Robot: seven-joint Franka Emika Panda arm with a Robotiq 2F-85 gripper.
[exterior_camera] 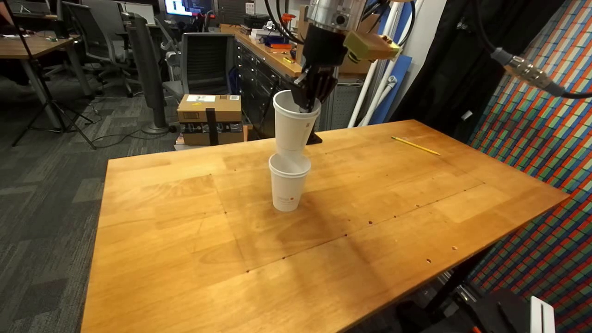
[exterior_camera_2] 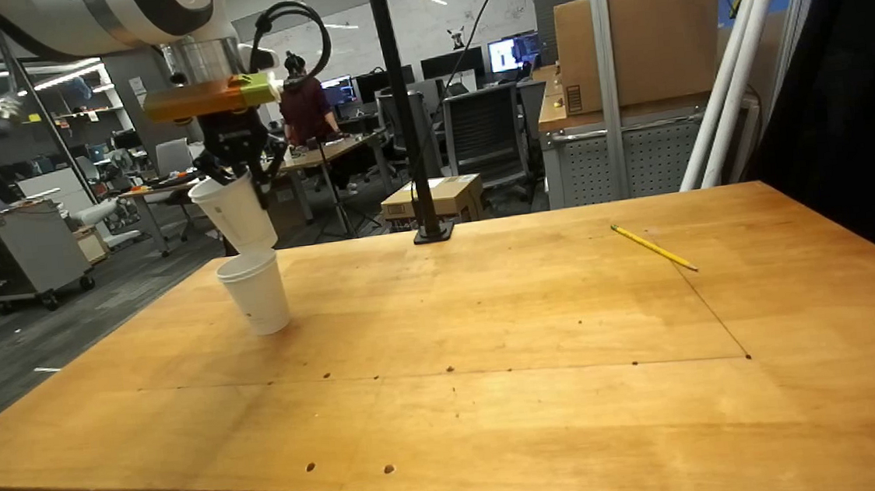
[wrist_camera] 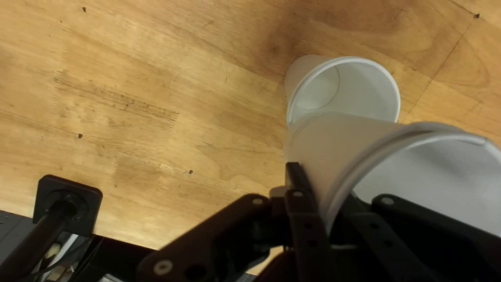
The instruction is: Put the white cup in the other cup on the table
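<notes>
Gripper (exterior_camera_2: 248,188): jaws clamped on the held white paper cup (exterior_camera_2: 236,216) | tilted over the standing white paper cup (exterior_camera_2: 258,298), toward the far-left corner of the tabletop (exterior_camera_2: 545,420) in an exterior view | we should straighten, centre, then lower it gently

Pinched and pointing down

Above the gripper (exterior_camera: 311,104) stands the metal wrist (exterior_camera_2: 202,59), and farther up the white arm (exterior_camera_2: 57,26). The gripper points down, leaning slightly, its two fingers (wrist_camera: 303,211) close together in a pinch, only the cup's thin wall between them.
</notes>
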